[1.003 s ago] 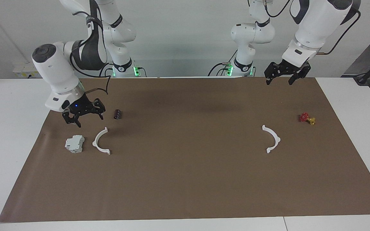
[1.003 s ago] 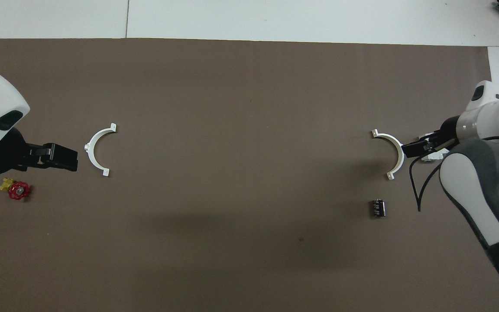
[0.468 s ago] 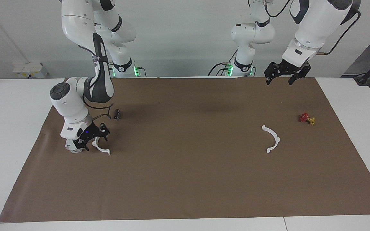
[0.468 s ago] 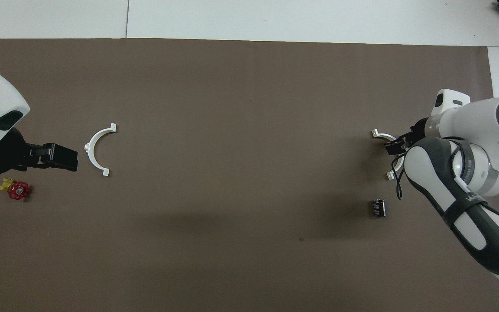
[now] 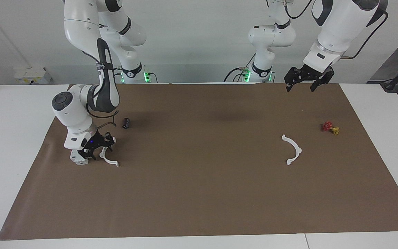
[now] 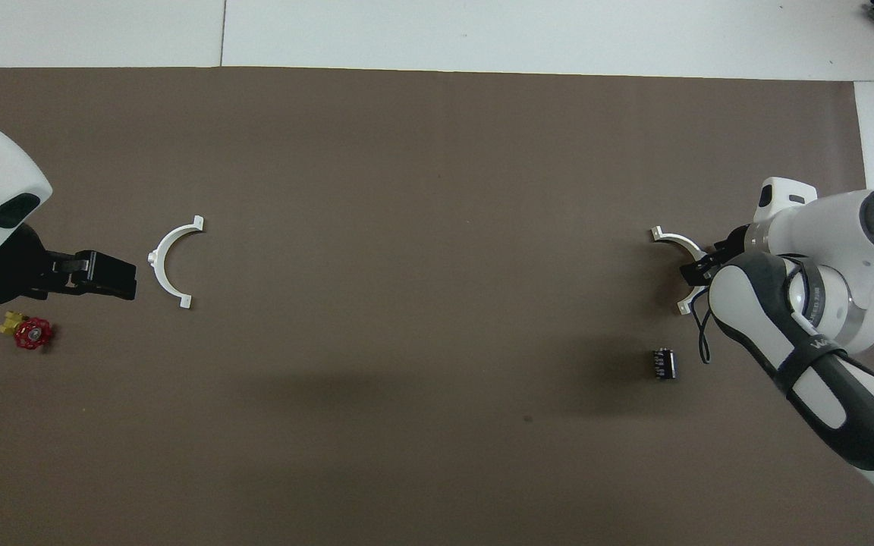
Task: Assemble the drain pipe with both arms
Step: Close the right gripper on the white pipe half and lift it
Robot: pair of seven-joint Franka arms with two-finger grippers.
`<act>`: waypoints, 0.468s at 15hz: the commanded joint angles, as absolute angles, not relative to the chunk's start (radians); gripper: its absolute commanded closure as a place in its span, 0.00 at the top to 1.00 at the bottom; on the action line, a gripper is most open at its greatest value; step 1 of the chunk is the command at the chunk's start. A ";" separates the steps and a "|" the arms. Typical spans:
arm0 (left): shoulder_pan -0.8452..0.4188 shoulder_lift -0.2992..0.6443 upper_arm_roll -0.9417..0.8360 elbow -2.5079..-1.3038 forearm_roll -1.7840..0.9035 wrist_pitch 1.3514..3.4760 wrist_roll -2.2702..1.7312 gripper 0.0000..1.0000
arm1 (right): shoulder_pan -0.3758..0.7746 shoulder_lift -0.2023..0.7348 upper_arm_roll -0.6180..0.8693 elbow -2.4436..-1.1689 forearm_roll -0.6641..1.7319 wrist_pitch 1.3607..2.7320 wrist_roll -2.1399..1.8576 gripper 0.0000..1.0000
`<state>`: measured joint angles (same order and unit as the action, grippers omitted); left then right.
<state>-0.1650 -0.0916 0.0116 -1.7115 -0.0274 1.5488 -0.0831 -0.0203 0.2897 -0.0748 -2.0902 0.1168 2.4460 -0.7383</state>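
Right gripper [image 5: 99, 152] lowered onto half-ring [image 5: 109, 158], mat [image 5: 199, 193] open

the right gripper [image 5: 98, 149] hides the middle of its half-ring [image 5: 111, 161]. its jaws' state is unclear. the grey-white box [image 5: 76, 159] is mostly covered.

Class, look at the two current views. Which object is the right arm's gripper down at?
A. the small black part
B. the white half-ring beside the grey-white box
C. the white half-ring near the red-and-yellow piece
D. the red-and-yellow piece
B: the right gripper sits low at the half-ring next to the grey-white box, while the left gripper hangs high over the mat's edge.
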 commanded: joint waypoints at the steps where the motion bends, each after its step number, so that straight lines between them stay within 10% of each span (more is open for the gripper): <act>1: -0.166 -0.098 0.014 -1.701 -0.011 1.525 -0.081 1.00 | -0.031 0.293 -0.066 -2.109 0.147 2.487 -0.766 0.00; 7: -0.166 -0.098 0.014 -1.701 -0.011 1.525 -0.081 1.00 | 0.000 0.292 -0.064 -1.991 0.146 2.357 -0.613 0.00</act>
